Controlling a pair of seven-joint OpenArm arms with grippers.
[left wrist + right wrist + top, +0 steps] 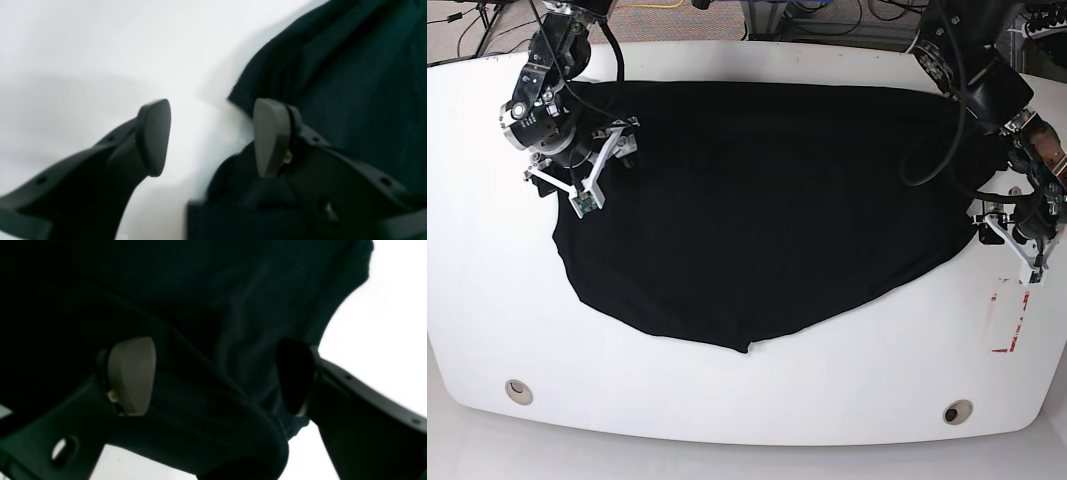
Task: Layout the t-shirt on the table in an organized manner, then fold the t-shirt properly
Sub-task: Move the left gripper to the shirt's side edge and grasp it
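Right end effector (595,165), at the left of the base view, sits over the upper left edge of the t-shirt (757,210); its wrist view shows the jaws standing wide with a rolled fold of cloth between the pads, neither pad visibly pinching it, so no grip is claimed. T-shirt lies spread across the middle of the surface (757,400), rounded outline, lower hem coming to a point, sleeves not clearly laid out. Left end effector (1017,238), at the right, is beside the shirt's right edge with jaws part open, one pad over bare surface, the other over cloth, holding nothing. Judgement: layout partly done; squaring edges and all folding remain.
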